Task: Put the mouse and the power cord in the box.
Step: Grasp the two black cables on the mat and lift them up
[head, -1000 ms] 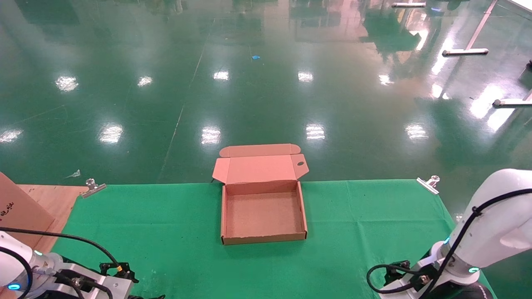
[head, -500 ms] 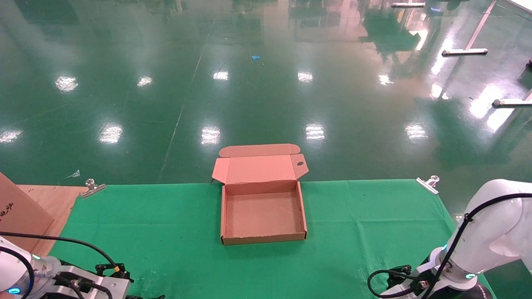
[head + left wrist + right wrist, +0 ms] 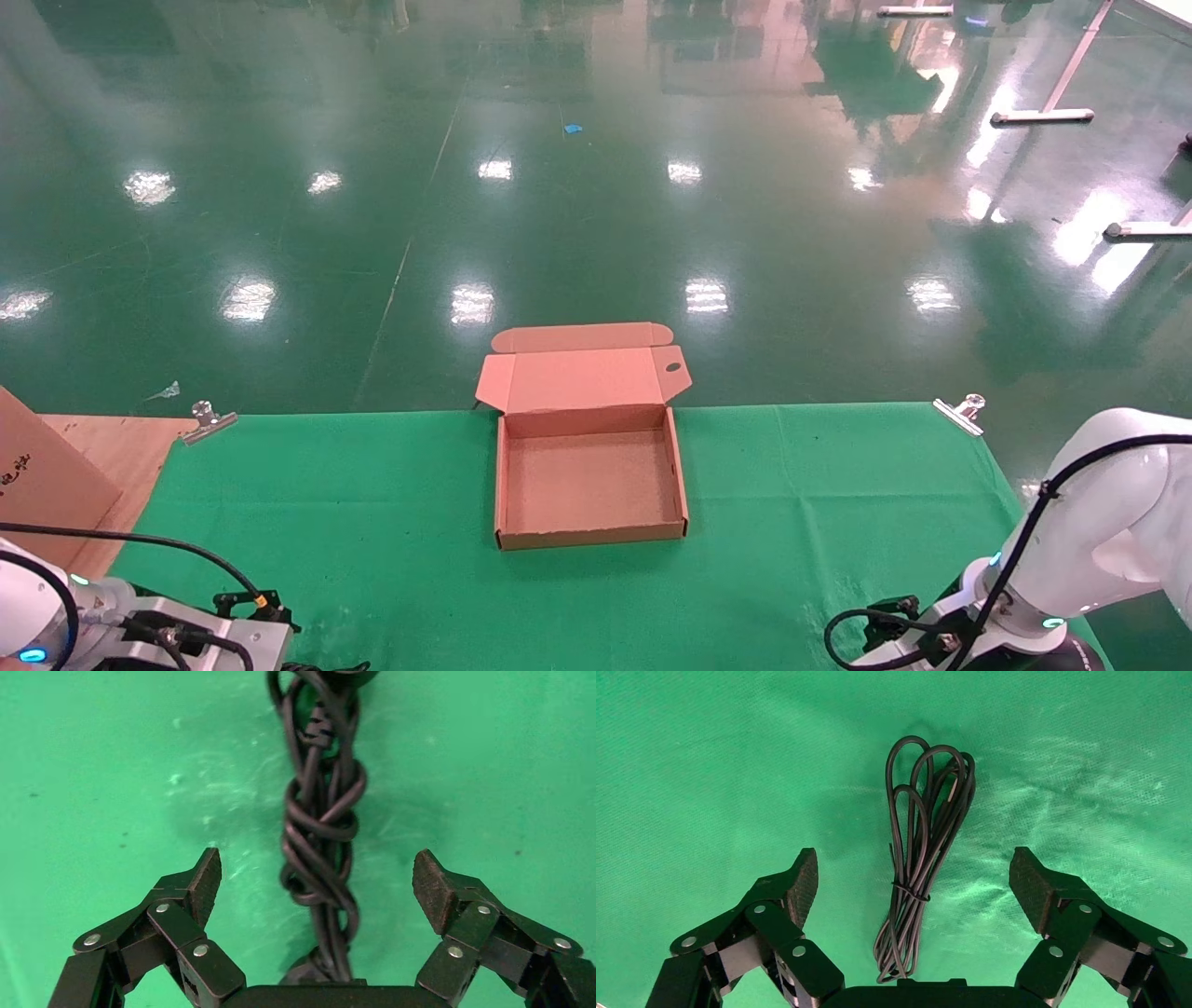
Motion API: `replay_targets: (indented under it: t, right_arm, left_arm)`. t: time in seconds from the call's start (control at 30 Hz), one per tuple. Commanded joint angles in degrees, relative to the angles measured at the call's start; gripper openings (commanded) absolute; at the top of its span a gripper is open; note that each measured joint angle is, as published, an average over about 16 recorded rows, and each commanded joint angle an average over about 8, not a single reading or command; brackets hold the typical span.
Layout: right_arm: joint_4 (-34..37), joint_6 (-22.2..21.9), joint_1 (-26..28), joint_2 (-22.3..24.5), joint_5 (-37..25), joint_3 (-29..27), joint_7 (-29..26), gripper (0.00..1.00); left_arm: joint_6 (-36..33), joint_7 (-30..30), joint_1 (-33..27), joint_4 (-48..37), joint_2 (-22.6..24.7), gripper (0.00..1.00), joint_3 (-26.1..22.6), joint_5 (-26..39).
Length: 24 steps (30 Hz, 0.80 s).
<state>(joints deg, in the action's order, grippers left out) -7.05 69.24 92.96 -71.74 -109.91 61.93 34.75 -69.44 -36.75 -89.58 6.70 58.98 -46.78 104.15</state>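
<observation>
The brown cardboard box (image 3: 591, 536) stands open and empty at the middle of the green cloth, its lid folded back. In the right wrist view a thin black power cord (image 3: 926, 846), a loose tied bundle, lies on the cloth between the wide-apart fingers of my right gripper (image 3: 912, 871), which is open and not touching it. In the left wrist view a twisted black cable (image 3: 320, 832) with a dark rounded part at each end lies between the spread fingers of my open left gripper (image 3: 316, 871). The mouse's body is out of view. Both arms sit at the head view's lower corners.
Metal clips (image 3: 209, 421) (image 3: 959, 412) hold the cloth at the table's far corners. A brown cardboard sheet (image 3: 37, 485) leans on bare wood (image 3: 121, 447) at the left. Beyond the far edge is the green floor.
Both arms have sunk lower toward the frame's bottom edge, the right one most. The box has not moved.
</observation>
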Motion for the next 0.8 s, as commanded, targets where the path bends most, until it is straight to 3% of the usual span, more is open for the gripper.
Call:
replay_targets:
  t: [0.03, 0.8]
  right_arm:
    - [0.67, -0.13, 0.02, -0.18, 0.12, -0.08, 0.65, 0.00]
    - [5.05, -1.24, 0.93, -1.00, 0.59, -0.44, 3.66, 0.00]
  left_arm:
    - [0.29, -0.43, -0.23, -0.57, 0.12, 0.00, 0.15, -0.19]
    - [-0.16, -3.54, -1.09, -4.66, 1.21, 0.00, 0.53, -0.79]
